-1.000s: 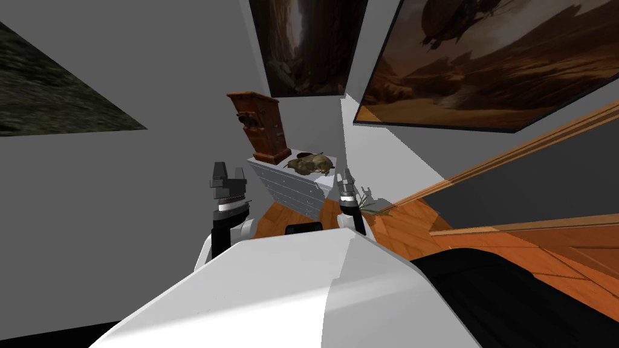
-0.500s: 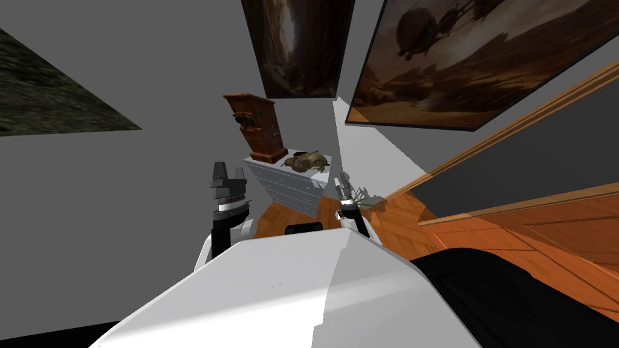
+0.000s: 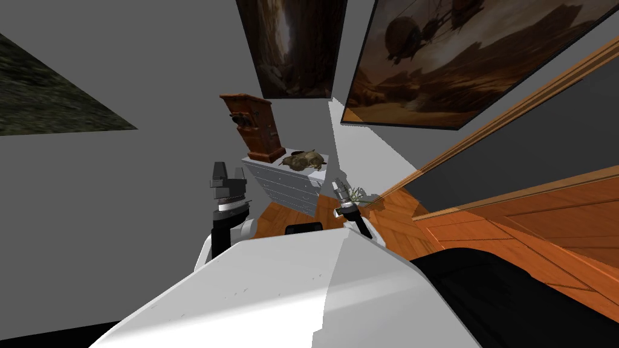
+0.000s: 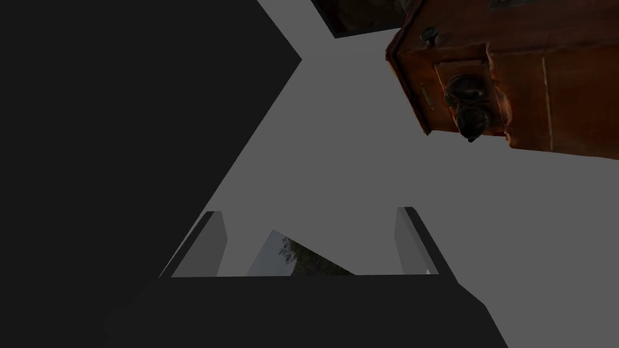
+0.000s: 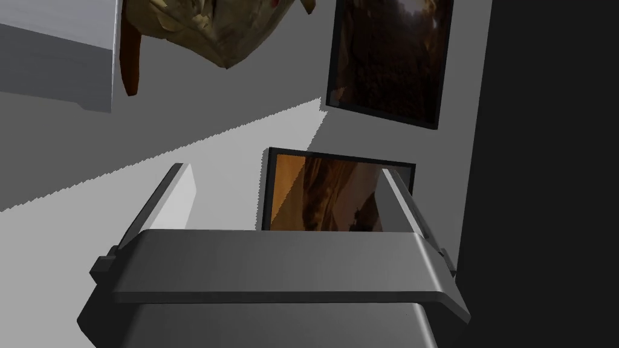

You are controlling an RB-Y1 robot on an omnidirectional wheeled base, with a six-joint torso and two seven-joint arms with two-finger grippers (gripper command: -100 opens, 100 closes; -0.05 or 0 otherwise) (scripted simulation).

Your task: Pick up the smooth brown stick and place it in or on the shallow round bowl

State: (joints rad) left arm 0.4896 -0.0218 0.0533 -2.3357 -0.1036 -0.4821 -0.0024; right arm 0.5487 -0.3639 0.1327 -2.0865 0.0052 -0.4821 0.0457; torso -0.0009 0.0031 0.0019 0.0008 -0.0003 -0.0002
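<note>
Both arms were raised in front of me, short of the dresser [image 3: 289, 184].

Left gripper [image 3: 228, 169]: fingers spread about a third of its wrist view apart, released, nothing between them. It sat to the left of the dresser, near the grey wall. Its wrist cam looked at the wall and caught the wooden box [image 4: 526, 78] off to one side.

Right gripper [image 3: 337, 184]: also released, fingers wide apart and holding nothing. It sat just off the dresser's right front corner, above the wood floor [image 3: 399, 223]. A green sprig [image 3: 361, 196] lay on the floor just beyond it.

On the dresser top, the wooden box stood upright at the back left. A lumpy tan-brown heap [image 3: 302, 160] lay to its right, near the front right corner.

Stick [image 5: 129, 60]: in the right wrist view, a thin red-brown strip ran along the white edge of the dresser top, right by the heap. One end went in behind the heap. I couldn't tell whether the two touched. The stick was well apart from both grippers, and the right gripper was the nearer one.

Two dark-framed brown paintings [image 3: 290, 48] hung on the wall above the dresser, both to the right of the room corner.
</note>
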